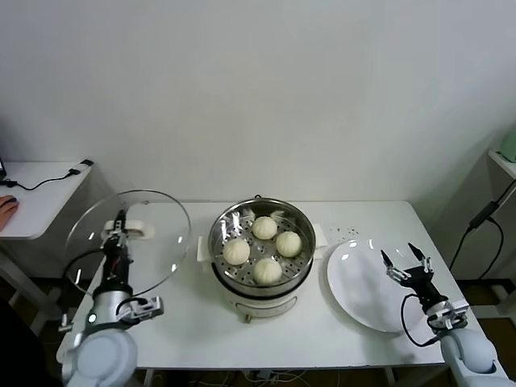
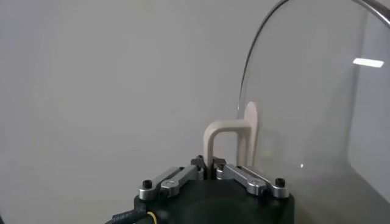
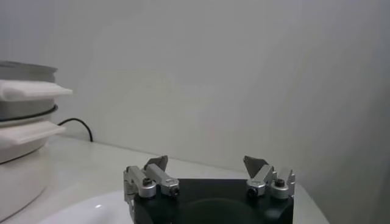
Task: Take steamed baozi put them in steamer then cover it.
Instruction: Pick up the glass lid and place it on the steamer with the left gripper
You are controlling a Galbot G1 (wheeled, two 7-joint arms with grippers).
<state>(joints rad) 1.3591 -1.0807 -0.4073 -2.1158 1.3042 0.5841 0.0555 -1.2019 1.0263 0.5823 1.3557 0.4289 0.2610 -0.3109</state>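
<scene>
Bright, even light; soft shadows; glare on the cover [image 2: 341, 91]; sharp focus

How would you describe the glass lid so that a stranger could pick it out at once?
Start at the steel steamer in the middle of the white table. On the robot's left of it, the left pincer holds the lid by its cream handle. It is the only see-through disc, unlike the solid white plate.

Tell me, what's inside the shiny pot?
Four baozi sit on the holed tray inside the steamer. Whatever is under the tray is hidden. The left gripper holds the cover off to the side.
</scene>
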